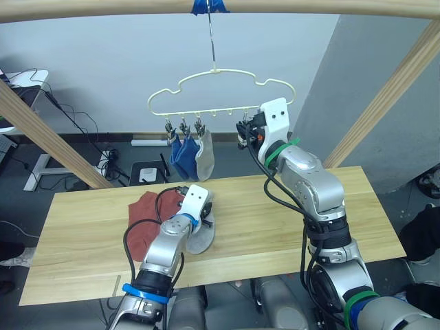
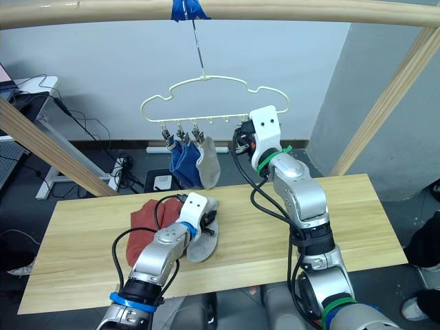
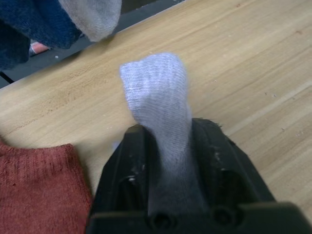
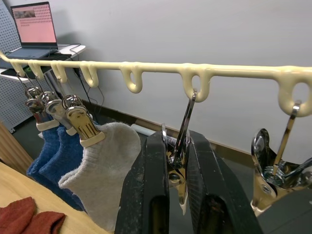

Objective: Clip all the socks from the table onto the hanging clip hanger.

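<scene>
Meanwhile, on the pale wooden table [image 1: 289, 227], two rust-red socks [image 1: 142, 223] lie in a heap at the left. Just beside them, the left gripper [image 3: 165, 161] has its fingers closed on a light grey sock [image 3: 158, 97], its cuff end standing above the tabletop. Above, the clip hanger [image 1: 220, 93] carries two blue socks [image 1: 181, 155] and a hanging grey sock [image 1: 204, 157] on its leftmost clips. Further right, the right gripper [image 4: 176, 165] squeezes a metal clip [image 4: 179, 161] between its fingers.
</scene>
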